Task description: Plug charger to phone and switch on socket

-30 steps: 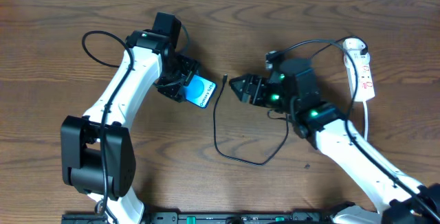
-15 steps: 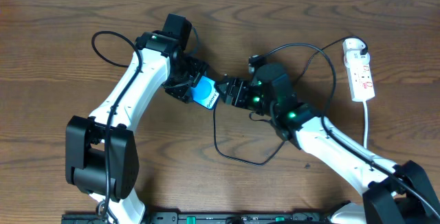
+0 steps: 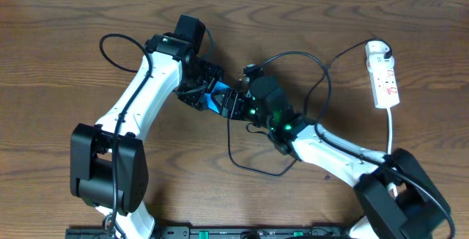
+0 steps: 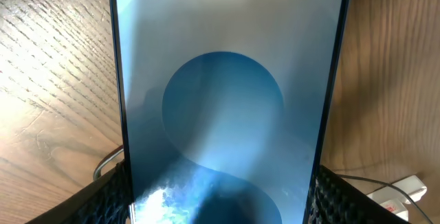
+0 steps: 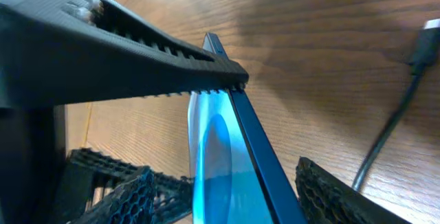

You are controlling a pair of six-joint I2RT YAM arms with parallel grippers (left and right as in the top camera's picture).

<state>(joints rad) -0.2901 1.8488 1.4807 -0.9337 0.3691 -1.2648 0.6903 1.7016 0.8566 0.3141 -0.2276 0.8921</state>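
- Phone [image 3: 215, 97] sits near the middle of the wooden desk [image 3: 58, 48], clamped in the left pincer [image 3: 207, 92]. From overhead only a sliver of its blue screen shows between the 2 arms.
- In the left wrist view the phone [image 4: 227, 114] fills the frame with its screen facing the camera. The screen shows a large blue round shape on a pale ground and a small "100" at the top right corner.
- The left pincer [image 4: 220, 207] presses its 2 meshed fingers [image 4: 110, 200] against the phone's long edges.
- Right pincer [image 3: 231, 105] meets the phone from the opposite side, nose to nose with the left one.
- In the right wrist view the phone [image 5: 223, 162] is seen nearly edge-on. The right pincer [image 5: 227, 200] stands wide with a finger on either side of it, and I cannot tell whether they touch it.
- Charger [image 3: 229, 144] lies loose on the desk as a black loop on the near side of the right pincer.
- Its small plug tip [image 5: 427, 35] rests on the wood near the phone but apart from it.
- Socket [image 3: 385, 81] lies at the far right of the desk, well apart from both pincers. Its rounded plug head [image 3: 377, 48] is at the far end, and its white cord [image 3: 390, 133] runs toward the near edge.
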